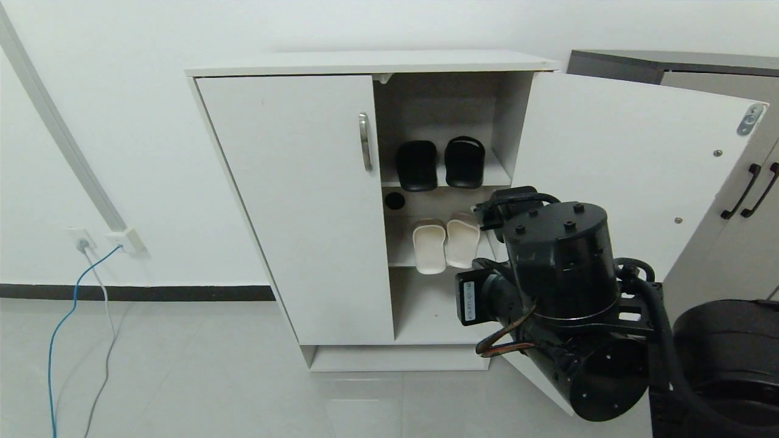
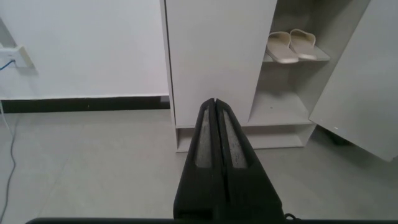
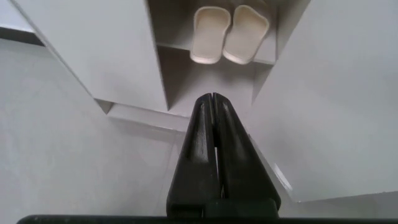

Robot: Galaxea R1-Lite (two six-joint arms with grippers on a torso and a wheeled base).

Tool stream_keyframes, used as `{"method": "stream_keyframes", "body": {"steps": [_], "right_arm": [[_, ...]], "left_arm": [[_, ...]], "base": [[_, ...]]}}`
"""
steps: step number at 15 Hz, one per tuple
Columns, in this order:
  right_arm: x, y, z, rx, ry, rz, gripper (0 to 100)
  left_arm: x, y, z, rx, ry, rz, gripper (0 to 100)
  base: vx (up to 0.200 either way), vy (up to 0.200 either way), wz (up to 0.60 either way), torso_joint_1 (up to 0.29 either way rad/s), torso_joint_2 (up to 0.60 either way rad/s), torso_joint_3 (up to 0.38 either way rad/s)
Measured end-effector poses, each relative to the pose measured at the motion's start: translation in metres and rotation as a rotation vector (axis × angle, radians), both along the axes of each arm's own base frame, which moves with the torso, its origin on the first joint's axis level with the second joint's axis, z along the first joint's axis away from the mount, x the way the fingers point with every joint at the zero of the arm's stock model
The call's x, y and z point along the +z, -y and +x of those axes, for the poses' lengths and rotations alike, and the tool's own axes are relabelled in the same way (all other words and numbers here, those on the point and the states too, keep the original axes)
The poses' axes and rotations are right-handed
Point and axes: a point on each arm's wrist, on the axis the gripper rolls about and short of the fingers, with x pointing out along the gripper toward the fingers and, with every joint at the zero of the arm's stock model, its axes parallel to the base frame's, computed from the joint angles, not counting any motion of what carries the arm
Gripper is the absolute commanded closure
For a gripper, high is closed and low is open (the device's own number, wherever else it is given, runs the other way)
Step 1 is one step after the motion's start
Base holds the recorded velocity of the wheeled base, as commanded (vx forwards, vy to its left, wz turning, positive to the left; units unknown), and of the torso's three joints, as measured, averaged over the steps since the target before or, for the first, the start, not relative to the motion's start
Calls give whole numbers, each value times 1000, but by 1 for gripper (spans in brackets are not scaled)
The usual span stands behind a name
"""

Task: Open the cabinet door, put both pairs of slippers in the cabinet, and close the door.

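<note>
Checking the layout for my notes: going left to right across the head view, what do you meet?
wall socket → closed cabinet door → door handle → black slippers → open cabinet door → neighbouring cupboard's black handles

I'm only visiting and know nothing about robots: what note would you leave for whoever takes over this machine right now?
Left gripper: shut, empty, facing the white wooden cabinet. Right gripper: shut, empty, facing its open side.
Pair of black slippers on the upper shelf; pair of cream-white slippers on the shelf below. Right door stands open, left door shut.
Done: door opened, both pairs inside.
Left: close the right door.
</note>
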Motion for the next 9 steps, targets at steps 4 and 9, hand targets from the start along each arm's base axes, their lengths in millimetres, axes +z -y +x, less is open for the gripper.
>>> {"method": "stream_keyframes", "body": {"steps": [4, 9], "right_arm": [[0, 0, 0, -1, -1, -1, 100], [-1, 0, 0, -1, -2, -2, 100]], "left_arm": [[0, 0, 0, 0, 0, 0, 100], [0, 0, 0, 0, 0, 0, 100]], "base": [[0, 0, 0, 0, 0, 0], [0, 0, 0, 0, 0, 0]]}}
